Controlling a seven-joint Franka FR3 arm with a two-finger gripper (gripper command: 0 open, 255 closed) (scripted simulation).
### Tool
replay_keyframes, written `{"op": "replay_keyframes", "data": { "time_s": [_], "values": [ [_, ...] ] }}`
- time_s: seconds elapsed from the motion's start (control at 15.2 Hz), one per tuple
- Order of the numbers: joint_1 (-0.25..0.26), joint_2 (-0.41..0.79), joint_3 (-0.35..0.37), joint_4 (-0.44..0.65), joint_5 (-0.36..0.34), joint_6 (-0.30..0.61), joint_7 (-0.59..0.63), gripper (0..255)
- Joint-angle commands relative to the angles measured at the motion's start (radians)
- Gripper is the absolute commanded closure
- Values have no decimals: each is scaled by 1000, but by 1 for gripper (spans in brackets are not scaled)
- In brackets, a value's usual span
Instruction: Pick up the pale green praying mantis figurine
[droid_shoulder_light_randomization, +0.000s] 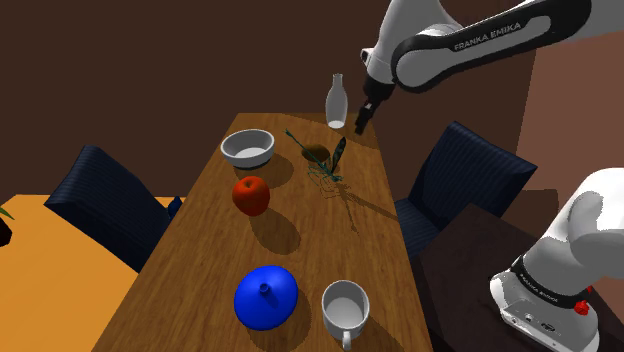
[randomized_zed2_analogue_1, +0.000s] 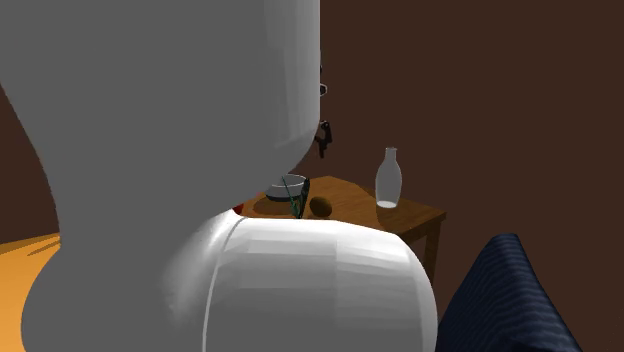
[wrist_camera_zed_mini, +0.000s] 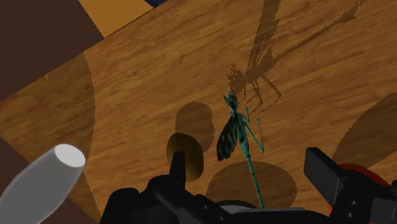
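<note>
Shoulder view: the hand (droid_shoulder_light_randomization: 365, 120) hangs above the green mantis figurine (droid_shoulder_light_randomization: 330, 165) at the far end of the surface (droid_shoulder_light_randomization: 330, 240), just beside a brown oval (droid_shoulder_light_randomization: 316, 154). Wrist view: fingers (wrist_camera_zed_mini: 180, 167) apart, not yet straddling it — its thin legs could slip free, or a finger could knock the oval.

A wooden table (droid_shoulder_light_randomization: 200, 260) carries a red apple (droid_shoulder_light_randomization: 251, 195) near its middle. Beyond the apple stands a white bowl (droid_shoulder_light_randomization: 248, 148). To the apple's right in the shoulder view are a brown oval lump (droid_shoulder_light_randomization: 316, 154) and a teal-green mantis figurine (droid_shoulder_light_randomization: 336, 158), with a clear bottle (droid_shoulder_light_randomization: 337, 103) farther back. Nearer than the apple sit a blue rounded object (droid_shoulder_light_randomization: 266, 296) and a white mug (droid_shoulder_light_randomization: 345, 307).
</note>
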Motion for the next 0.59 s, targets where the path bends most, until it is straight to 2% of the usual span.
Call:
{"op": "replay_keyframes", "data": {
  "time_s": [0.0,0.53],
  "values": [
    [8,76,0,25,-7,57,-42,0],
    [34,357,22,168,-48,214,-178,0]
  ]
}}
